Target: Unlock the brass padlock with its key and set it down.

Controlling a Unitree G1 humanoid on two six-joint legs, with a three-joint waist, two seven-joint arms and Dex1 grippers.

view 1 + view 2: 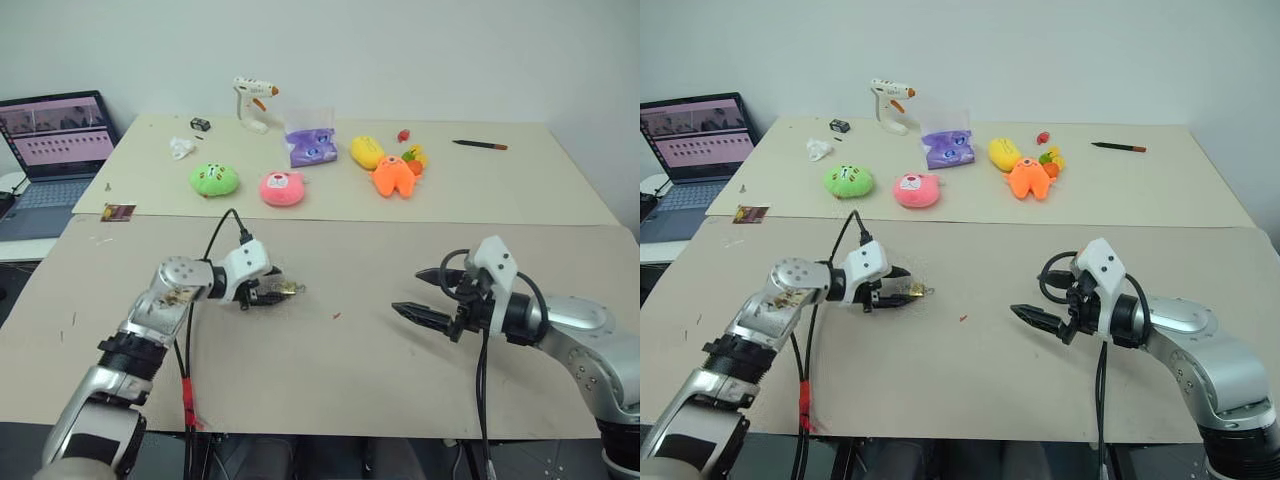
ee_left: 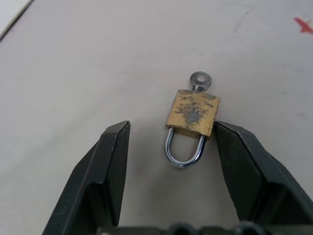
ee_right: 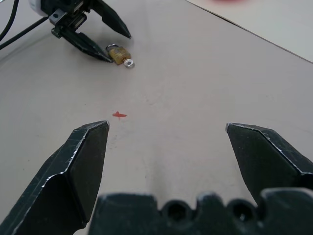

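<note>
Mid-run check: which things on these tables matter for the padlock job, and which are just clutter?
Job:
brass padlock
key in the padlock
left end effector, open around the padlock
right end effector, open

Clutter:
plush toys
glue gun
pen
laptop

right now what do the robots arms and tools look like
Both arms are silver-grey metal with black joint bands and white wrist housings. Each tool, left and right, has two black tapering fingers. Black cables loop over both wrists; red tape wraps the left arm's cable.
</note>
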